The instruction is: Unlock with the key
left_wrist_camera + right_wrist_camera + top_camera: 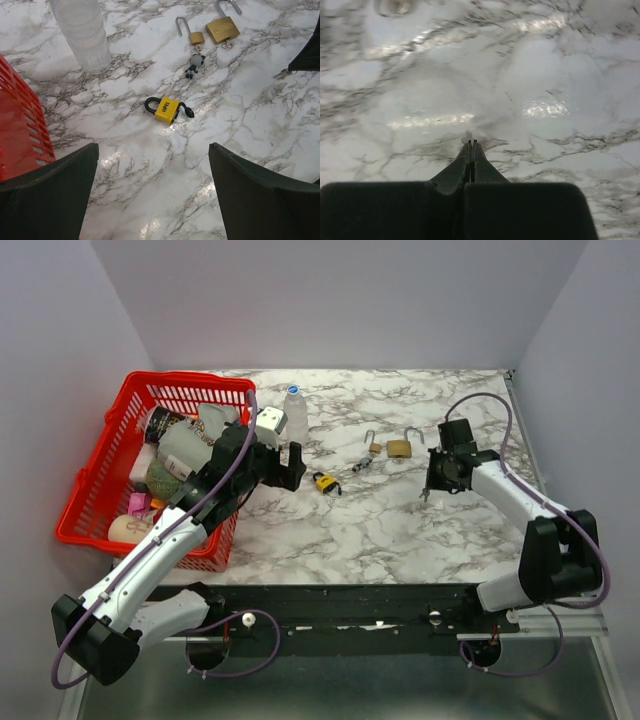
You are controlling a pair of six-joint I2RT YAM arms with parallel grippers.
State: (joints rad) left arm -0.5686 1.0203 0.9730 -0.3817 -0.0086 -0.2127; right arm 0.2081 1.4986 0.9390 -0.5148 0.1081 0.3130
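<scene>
- The step in hand looks like picking up the key: the right gripper point(471, 146) is held low over the marble table point(400, 530) with its fingers fully together.
- A small metal sliver point(282, 74) sticks out beside it, possibly the key; whether it is gripped cannot be told.
- The left gripper point(152, 200) hangs wide open and empty above the yellow padlock point(166, 109), which lies flat between the two arms with its black shackle closed.
- The next move likely calls for steadying that lock and lining a thin key up with its small slot.
- Two brass padlocks point(222, 29) lie farther back, steel shackles sprung open.
- The tabletop is glossy and slick, so the boxy lock may slide.
</scene>
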